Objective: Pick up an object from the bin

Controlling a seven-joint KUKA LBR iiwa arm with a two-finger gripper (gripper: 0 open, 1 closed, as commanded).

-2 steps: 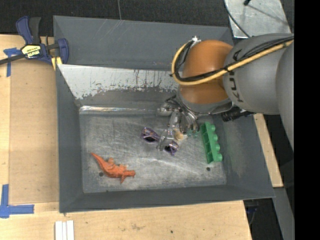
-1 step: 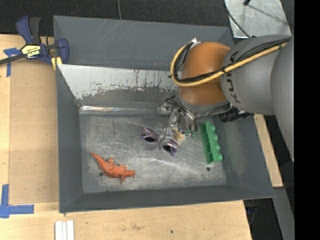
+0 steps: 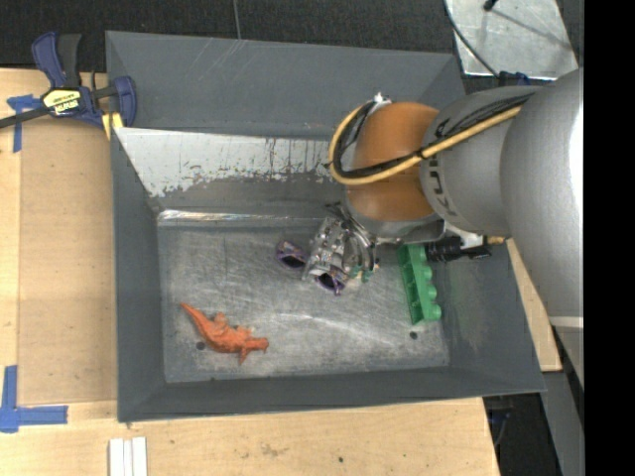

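My gripper [image 3: 337, 256] reaches down into the middle of the bin, under the orange cover of the wrist. A small purple thing [image 3: 293, 257] with curled ends lies right at its fingers, showing to the left of them and just below them. Whether the fingers are round it cannot be made out. A green toothed block [image 3: 420, 286] lies lengthwise just to the right of the gripper. An orange toy lizard [image 3: 226, 335] lies at the bin's front left, well apart from the gripper.
The arm comes in from the right and covers the bin's back right corner. The bin's sloped walls ring the floor, and bare floor lies between the lizard and the gripper.
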